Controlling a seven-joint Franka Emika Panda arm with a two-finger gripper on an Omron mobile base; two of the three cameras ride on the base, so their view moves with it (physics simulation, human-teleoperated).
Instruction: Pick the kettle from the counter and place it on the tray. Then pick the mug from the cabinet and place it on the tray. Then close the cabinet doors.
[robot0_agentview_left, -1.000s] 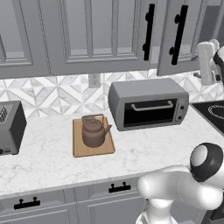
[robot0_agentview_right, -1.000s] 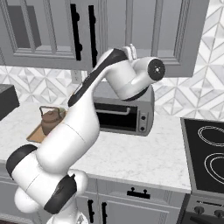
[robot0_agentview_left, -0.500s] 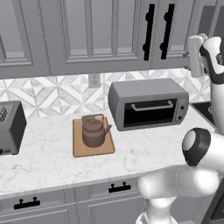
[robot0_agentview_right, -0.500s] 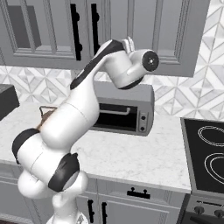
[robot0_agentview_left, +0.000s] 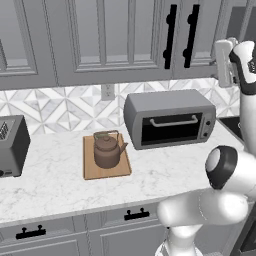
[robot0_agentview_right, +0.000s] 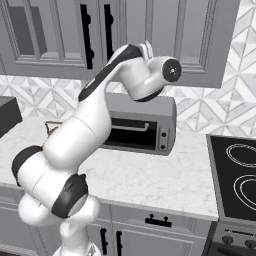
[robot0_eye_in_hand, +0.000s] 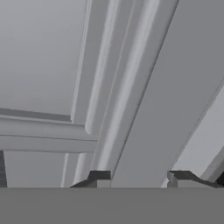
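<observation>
Looking from the left base camera, the kettle (robot0_agentview_left: 106, 150) sits on the tray (robot0_agentview_left: 106, 158) on the counter (robot0_agentview_left: 60, 177), left of a toaster oven (robot0_agentview_left: 170, 118); both cabinet doors (robot0_agentview_left: 150, 37) look shut. From the right base camera, the arm reaches up toward the cabinet. In the hand view, the gripper (robot0_eye_in_hand: 141, 177) faces a framed door panel with fingertips (robot0_eye_in_hand: 99, 176) apart, nothing between them.

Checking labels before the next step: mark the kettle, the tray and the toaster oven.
kettle (robot0_agentview_left: 106, 154), left base view, on its rounded brown body.
tray (robot0_agentview_left: 90, 169), left base view, on the bare wood left of the kettle.
toaster oven (robot0_agentview_left: 165, 101), left base view, on its grey top panel.
</observation>
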